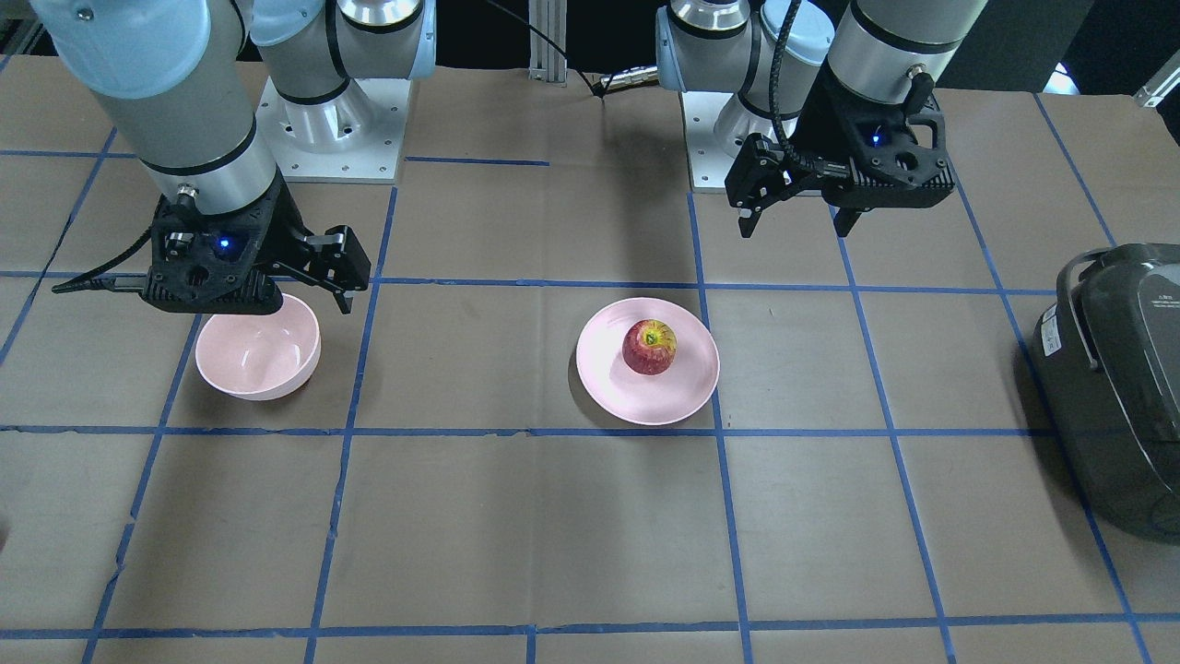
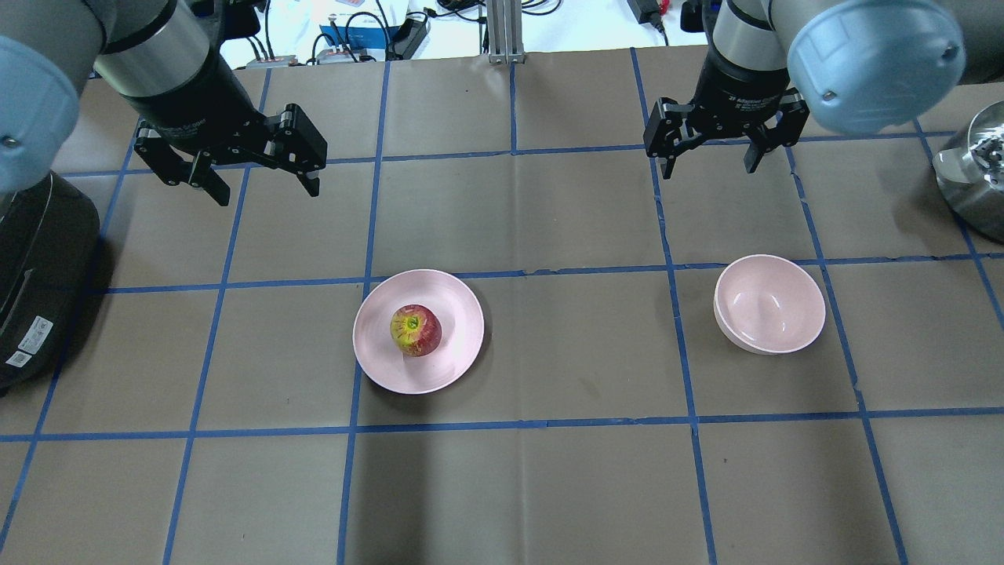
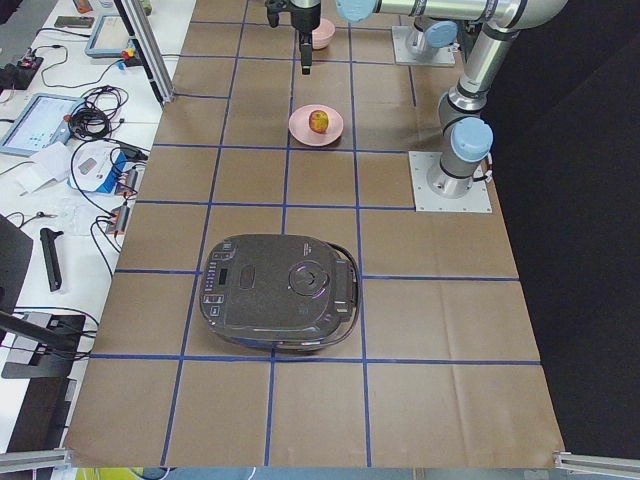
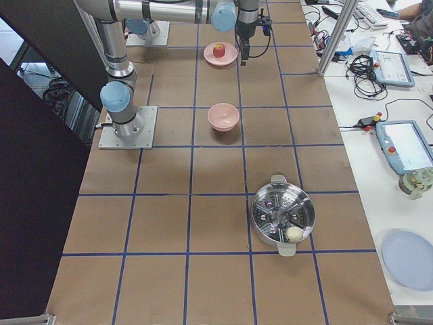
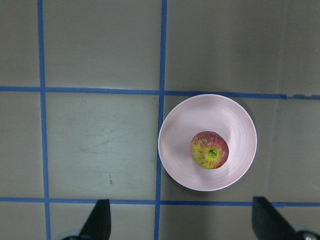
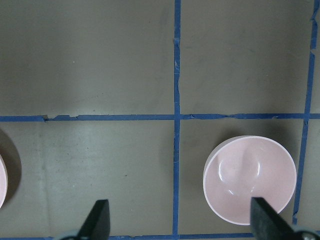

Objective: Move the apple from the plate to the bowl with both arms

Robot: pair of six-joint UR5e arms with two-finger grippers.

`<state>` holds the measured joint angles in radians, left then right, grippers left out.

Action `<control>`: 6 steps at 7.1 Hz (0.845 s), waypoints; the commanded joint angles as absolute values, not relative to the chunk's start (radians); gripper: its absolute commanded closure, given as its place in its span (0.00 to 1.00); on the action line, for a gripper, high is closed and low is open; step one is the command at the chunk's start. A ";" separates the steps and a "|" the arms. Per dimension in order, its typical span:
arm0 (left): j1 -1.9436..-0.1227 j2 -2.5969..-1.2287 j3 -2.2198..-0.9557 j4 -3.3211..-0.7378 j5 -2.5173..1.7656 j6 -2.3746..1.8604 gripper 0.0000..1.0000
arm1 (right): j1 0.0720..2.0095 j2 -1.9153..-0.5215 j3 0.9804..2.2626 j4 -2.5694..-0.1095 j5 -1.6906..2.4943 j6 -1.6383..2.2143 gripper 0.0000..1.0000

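Apple (image 2: pixel 416 330) seated on the plate (image 2: pixel 464 314), ungrasped.
The left gripper (image 2: pixel 267 193) is held spread wide, empty, well apart from it; the right gripper (image 2: pixel 707 169) is likewise parted, empty, near the bowl (image 2: pixel 769 306).

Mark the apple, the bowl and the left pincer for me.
apple (image 2: pixel 416 330), overhead view, centre of its top.
bowl (image 2: pixel 769 302), overhead view, bare glossy inside.
left pincer (image 2: pixel 267 196), overhead view, midway between its open fingertips.
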<state>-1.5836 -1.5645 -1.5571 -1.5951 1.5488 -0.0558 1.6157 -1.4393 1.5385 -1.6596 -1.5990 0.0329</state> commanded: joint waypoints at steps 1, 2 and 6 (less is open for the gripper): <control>-1.624 -1.612 -1.638 -1.585 1.555 -0.066 0.00 | 1.611 -1.437 1.542 -1.660 -1.598 0.023 0.00; -1.647 -1.667 -1.728 -1.427 1.551 -0.081 0.00 | 1.611 -1.431 1.561 -1.661 -1.601 0.020 0.00; -1.759 -1.799 -1.933 -1.079 1.557 -0.213 0.00 | 1.334 -1.424 1.852 -1.927 -1.694 -0.251 0.00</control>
<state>-1.7308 -1.7495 -1.8960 -1.1816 1.5528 -0.1632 1.4285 -1.4246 1.7449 -1.8003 -1.6901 -0.1456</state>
